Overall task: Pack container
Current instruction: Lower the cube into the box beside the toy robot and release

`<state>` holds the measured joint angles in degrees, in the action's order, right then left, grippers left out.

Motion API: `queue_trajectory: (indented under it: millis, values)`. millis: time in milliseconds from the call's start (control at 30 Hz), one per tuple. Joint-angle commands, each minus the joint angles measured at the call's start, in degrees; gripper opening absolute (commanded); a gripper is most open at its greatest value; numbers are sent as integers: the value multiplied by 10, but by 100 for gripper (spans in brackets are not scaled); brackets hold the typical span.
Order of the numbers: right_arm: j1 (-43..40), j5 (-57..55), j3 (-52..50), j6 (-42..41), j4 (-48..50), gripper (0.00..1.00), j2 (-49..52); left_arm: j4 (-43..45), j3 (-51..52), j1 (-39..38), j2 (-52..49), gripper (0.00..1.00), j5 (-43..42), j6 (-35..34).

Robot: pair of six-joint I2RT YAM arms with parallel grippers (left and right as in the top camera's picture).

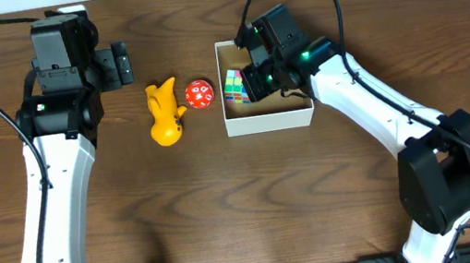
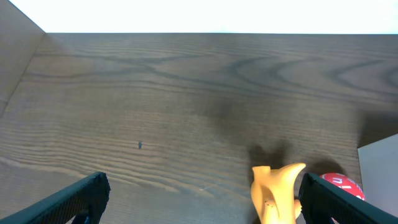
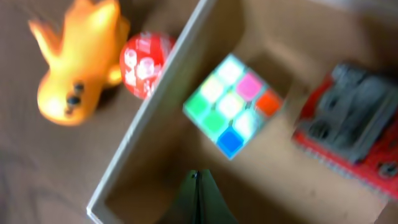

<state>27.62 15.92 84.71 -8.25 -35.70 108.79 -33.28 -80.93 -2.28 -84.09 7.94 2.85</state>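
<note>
Box (image 1: 269, 123) on bench (image 1: 226, 198), cube (image 1: 235, 85) inside. Right pincer (image 3: 198, 198) over it, fingers together, empty; left pincer (image 2: 200, 193) apart. Step: between placements. Next likely needs a grasp on yellow toy (image 1: 164, 114) or ball (image 1: 199, 94) beside box.

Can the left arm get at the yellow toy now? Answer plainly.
Probably yes: the left gripper is open, and the yellow toy lies nearby on the table with nothing between them.

White marks on the red ball (image 1: 198, 93), perhaps numerals, too blurred to read
</note>
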Motion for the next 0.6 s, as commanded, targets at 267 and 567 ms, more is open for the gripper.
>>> queue_trajectory:
  millis: [267,567]
  values:
    - [10,21,7,83,-21,1,44,-1,-11,3,3,98,6,3]
    - [9,23,7,105,-13,1,95,-1,-11,3,3,98,6,3]
